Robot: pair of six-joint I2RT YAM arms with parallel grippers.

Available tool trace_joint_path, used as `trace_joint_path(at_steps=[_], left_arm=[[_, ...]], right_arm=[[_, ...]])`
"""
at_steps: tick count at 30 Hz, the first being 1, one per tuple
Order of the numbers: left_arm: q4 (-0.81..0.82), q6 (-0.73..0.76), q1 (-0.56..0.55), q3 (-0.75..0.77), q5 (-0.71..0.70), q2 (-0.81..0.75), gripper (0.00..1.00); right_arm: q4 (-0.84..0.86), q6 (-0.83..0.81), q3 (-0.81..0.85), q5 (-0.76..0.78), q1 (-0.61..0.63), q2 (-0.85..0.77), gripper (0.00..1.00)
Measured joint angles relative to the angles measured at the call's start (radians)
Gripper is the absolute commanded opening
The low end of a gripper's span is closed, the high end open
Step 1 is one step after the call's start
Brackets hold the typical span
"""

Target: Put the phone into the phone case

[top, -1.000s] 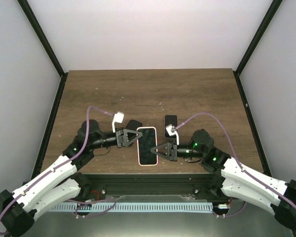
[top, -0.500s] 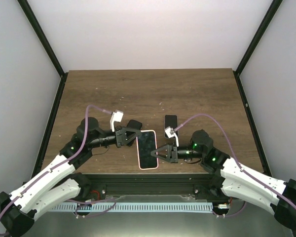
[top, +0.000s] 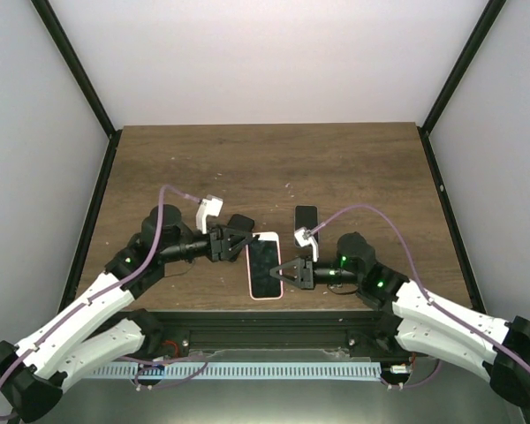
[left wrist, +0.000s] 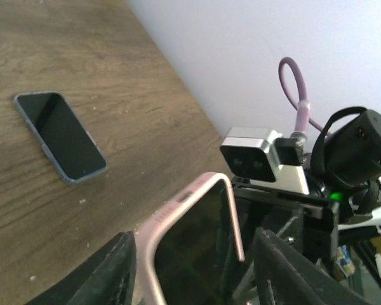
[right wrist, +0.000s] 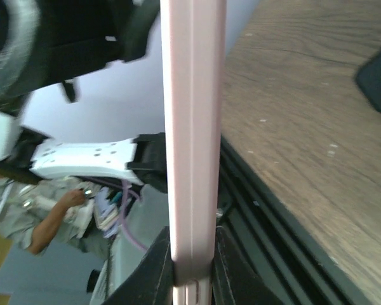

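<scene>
Left claw (top: 245, 244) has just loosened, jaws apart around the pink rounded phone case (top: 265, 265); right claw (top: 283, 272) alone clamps its edge. Another flat dark phone (top: 306, 215) (uncased) lies nearby.

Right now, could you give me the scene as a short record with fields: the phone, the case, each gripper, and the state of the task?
phone: dark, held above the table, in the phone case
phone case: pink, near the table's front edge, left of another phone
right gripper: shut on the phone case's right edge
left gripper: open, around the phone case's far left corner
task: phone already in the phone case
</scene>
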Motion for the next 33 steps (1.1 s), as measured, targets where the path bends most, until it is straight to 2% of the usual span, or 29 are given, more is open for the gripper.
trace_joint_path(at_steps=[1,4,6,11,22,28,33], left_arm=[[-0.004,0.006,0.000,0.000,-0.005,-0.003,0.65],[-0.028,0.021,0.000,0.000,-0.034,-0.019,0.92],[-0.056,0.040,0.000,0.000,-0.054,-0.027,1.00],[-0.142,0.084,0.000,0.000,-0.119,-0.055,1.00],[-0.255,0.158,0.000,-0.008,-0.233,-0.126,1.00],[-0.285,0.166,0.000,-0.017,-0.253,-0.143,1.00],[-0.298,0.167,0.000,-0.017,-0.258,-0.137,1.00]], right_arm=[[-0.021,-0.004,0.000,0.019,0.002,0.005,0.01],[-0.092,-0.027,0.005,0.085,-0.001,0.037,0.01],[-0.138,-0.046,0.011,0.117,-0.013,0.073,0.01],[-0.182,-0.088,0.043,0.150,-0.074,0.191,0.01],[-0.170,-0.139,0.233,0.176,-0.224,0.607,0.01],[-0.140,-0.131,0.279,0.164,-0.253,0.739,0.01],[-0.097,-0.106,0.297,0.140,-0.258,0.798,0.06]])
